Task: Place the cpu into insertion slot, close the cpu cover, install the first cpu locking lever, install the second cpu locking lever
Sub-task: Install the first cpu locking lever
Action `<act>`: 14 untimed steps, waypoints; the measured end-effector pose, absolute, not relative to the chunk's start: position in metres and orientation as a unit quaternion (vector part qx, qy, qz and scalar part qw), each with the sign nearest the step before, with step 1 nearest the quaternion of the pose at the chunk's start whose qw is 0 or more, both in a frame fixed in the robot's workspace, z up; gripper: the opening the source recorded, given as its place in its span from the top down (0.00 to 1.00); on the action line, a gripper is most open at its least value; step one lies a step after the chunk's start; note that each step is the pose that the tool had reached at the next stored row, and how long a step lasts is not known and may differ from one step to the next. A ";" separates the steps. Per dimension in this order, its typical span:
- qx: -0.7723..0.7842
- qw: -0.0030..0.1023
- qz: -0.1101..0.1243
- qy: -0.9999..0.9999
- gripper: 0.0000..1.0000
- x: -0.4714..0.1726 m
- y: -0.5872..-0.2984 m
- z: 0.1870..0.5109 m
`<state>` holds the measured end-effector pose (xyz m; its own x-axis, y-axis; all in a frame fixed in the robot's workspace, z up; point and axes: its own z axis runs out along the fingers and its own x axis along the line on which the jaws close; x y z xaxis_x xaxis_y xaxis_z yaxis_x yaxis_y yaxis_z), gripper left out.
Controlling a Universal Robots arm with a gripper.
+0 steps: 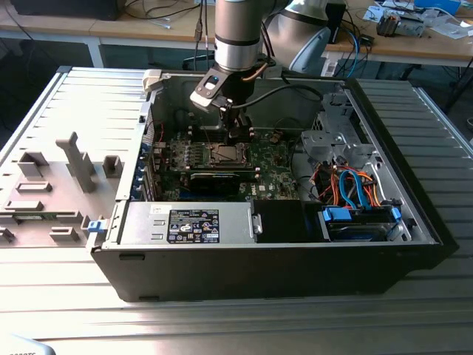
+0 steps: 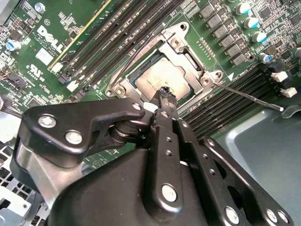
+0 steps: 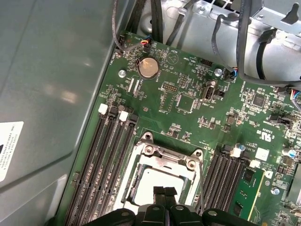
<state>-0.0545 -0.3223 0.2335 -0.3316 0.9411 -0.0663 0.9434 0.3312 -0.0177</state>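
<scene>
The arm (image 1: 238, 37) reaches straight down into an open computer case (image 1: 295, 259). Its claw (image 2: 165, 93), fingers pinched together and empty, hovers at the edge of the chip (image 2: 162, 75). The chip lies in its socket (image 2: 140, 81), framed by the metal cover (image 2: 188, 52).

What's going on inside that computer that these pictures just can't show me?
- Second wrist view: the fingers hide the near edge of the cpu and cover.
- First wrist view: the cover's near side lies behind the fingers.
- Exterior view: the socket is too small to tell whether it is locked.
</scene>
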 end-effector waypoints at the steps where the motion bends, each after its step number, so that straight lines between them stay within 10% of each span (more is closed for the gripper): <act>1: 0.577 0.022 -0.026 0.816 0.89 -0.055 -0.322 0.233; 14: 0.570 0.022 -0.026 0.821 0.89 -0.055 -0.322 0.233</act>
<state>-0.0545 -0.3223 0.2335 -0.3487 0.9349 -0.0662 0.9372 0.3483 -0.0177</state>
